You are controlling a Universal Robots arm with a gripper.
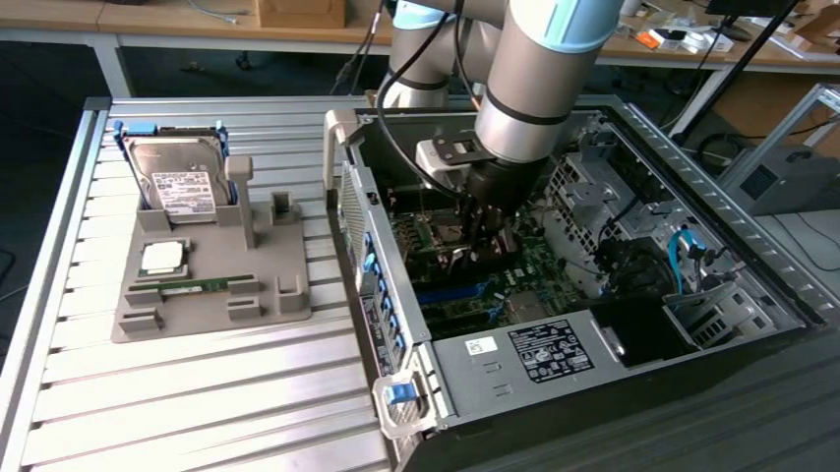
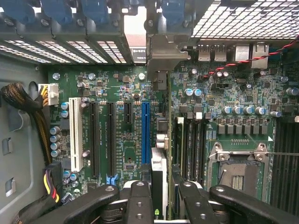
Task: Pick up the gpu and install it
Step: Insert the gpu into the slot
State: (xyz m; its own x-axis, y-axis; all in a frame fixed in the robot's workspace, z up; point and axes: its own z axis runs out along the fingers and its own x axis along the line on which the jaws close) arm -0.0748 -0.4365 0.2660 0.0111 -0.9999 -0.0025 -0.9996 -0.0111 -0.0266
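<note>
Gripping gpu (image 2: pixel 160 154) above motherboard (image 2: pixel 121 126)

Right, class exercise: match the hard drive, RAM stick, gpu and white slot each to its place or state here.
1 hard drive
2 RAM stick
3 gpu
4 white slot

A on the motherboard
B standing in the grey holder
C held in the gripper
D lying flat on the grey holder

Pairs: 1-B, 2-D, 3-C, 4-A

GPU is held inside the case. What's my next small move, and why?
Probably a slight sideways nudge before lowering: the hand holds the gpu edge-on above the motherboard, and its edge seems to run beside the blue slot, not over it.
</note>
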